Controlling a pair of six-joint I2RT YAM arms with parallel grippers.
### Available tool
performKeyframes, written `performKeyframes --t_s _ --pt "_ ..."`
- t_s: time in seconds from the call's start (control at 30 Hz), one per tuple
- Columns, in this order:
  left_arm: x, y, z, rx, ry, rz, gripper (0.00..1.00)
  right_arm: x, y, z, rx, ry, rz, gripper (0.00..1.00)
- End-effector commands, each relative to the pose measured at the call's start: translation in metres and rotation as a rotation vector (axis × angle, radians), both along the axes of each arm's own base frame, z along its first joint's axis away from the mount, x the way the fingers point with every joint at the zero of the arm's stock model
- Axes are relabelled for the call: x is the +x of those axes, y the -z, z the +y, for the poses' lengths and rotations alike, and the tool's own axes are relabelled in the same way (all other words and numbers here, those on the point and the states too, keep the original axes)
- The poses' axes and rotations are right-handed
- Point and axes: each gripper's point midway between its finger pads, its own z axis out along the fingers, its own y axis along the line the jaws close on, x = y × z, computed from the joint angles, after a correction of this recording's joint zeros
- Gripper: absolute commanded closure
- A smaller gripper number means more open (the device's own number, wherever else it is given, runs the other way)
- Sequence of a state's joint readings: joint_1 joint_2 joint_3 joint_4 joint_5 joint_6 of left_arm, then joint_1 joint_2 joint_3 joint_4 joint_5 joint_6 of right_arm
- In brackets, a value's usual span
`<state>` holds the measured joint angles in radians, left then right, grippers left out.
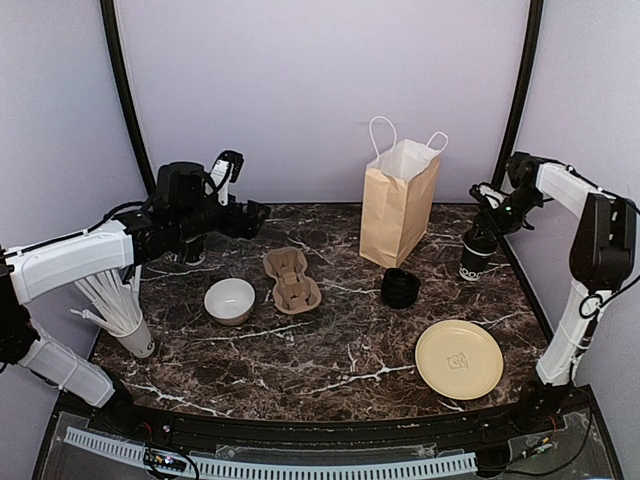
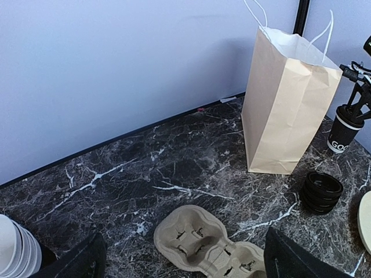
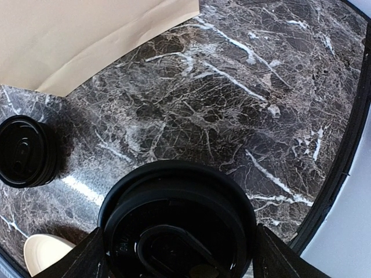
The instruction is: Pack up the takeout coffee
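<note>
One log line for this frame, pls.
right claw: straddles lidded cup, grip unconfirmed | left claw: open, empty | lidded cup: upright on table, right of bag | carrier: empty

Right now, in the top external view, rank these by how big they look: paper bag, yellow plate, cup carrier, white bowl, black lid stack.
1. paper bag
2. yellow plate, though it lies nearer the camera, which may flatter it
3. cup carrier
4. white bowl
5. black lid stack
</note>
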<state>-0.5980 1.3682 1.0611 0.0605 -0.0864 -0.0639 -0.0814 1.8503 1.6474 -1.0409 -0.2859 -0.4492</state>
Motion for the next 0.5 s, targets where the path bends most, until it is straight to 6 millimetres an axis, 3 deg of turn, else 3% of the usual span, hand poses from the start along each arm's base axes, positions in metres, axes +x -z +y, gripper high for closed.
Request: performKeyframes --t_s 0.0,0.2,0.33,0.47 --pt "0.013 -0.002 0.013 0.048 -0.076 0.027 0.04 0.011 0.007 -0.007 -0.023 0.042 -0.012 0.3" --pt "0.028 0.012 0.031 0.096 -0.129 0.111 0.06 0.007 0.004 -0.007 -0.027 0.046 -0.026 0.15" --pt "0.033 0.008 0.039 0.111 -0.144 0.105 0.07 0.002 -0.004 -0.008 -0.036 0.045 -0.048 0.02" --pt "0.041 -0.009 0.049 0.153 -0.189 0.093 0.07 -0.001 -0.018 -0.008 -0.034 0.052 -0.075 0.02"
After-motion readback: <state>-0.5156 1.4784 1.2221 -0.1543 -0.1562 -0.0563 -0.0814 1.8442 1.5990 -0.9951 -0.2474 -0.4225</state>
